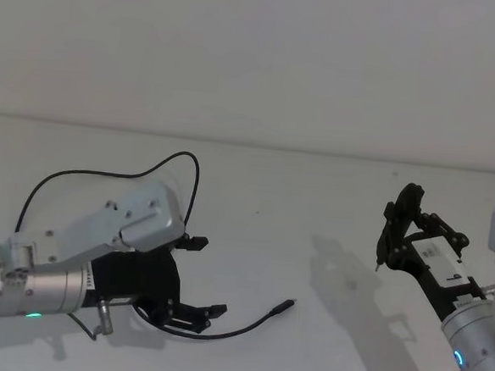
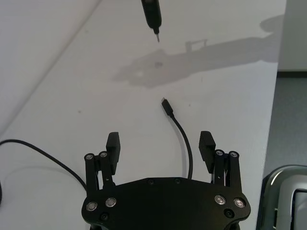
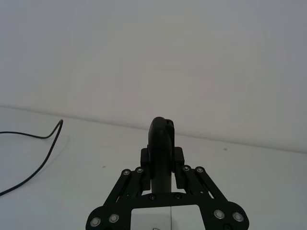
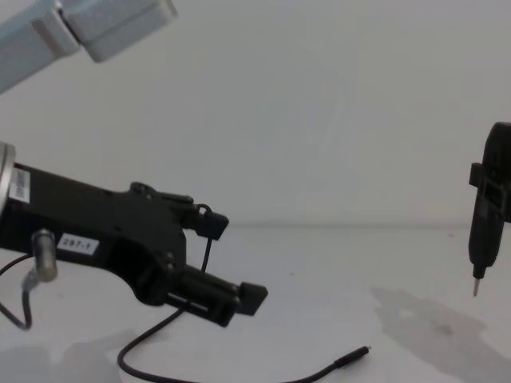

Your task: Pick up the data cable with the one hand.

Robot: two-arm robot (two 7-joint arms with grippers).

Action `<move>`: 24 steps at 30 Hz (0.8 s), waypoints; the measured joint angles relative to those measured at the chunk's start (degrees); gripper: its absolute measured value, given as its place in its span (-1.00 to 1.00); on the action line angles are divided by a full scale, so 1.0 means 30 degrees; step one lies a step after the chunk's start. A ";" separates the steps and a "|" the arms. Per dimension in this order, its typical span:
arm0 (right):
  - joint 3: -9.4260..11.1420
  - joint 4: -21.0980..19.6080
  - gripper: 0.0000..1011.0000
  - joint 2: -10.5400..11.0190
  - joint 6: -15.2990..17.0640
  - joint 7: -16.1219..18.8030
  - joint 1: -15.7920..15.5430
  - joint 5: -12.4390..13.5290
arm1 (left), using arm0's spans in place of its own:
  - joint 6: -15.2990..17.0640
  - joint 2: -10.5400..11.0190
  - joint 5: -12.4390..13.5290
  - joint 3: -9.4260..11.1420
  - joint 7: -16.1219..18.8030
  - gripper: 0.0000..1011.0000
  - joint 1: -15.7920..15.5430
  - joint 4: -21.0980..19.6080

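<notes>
One arm at work | left gripper (image 2: 159,141) spread wide | data cable (image 1: 250,325) lies loose beneath it, off-centre between its jaws, plug (image 2: 168,109) just ahead | right gripper (image 3: 162,160) well apart from it, clamped on dark pointed tool (image 4: 487,231) | risk: closing too high, thin cord slips out sideways

The left gripper (image 1: 207,276) is black and angular, with silver screws (image 2: 111,202) and a white label (image 4: 78,245) reading 287-1. Behind it, a silver cylindrical wrist (image 1: 45,286) bears a green ring (image 1: 30,314).
</notes>
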 joint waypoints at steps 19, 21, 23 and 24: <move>0.0000 -0.0001 -0.47 -0.0001 0.0000 0.0000 0.0000 0.0000 | 0.2028 -0.1020 0.1354 0.1276 0.0505 0.98 -0.0537 0.0916; 0.0000 0.0000 -0.47 -0.0001 0.0000 0.0001 -0.0001 0.0000 | 0.2228 -0.1196 0.1464 0.1401 0.0526 0.98 -0.0617 0.1050; 0.0000 0.0000 -0.47 -0.0001 0.0000 0.0000 0.0000 0.0001 | 0.2399 -0.1352 0.1568 0.1521 0.0532 0.98 -0.0695 0.1177; 0.0000 0.0000 -0.47 0.0000 0.0000 0.0000 -0.0001 0.0001 | 0.2460 -0.1413 0.1602 0.1565 0.0532 0.98 -0.0730 0.1226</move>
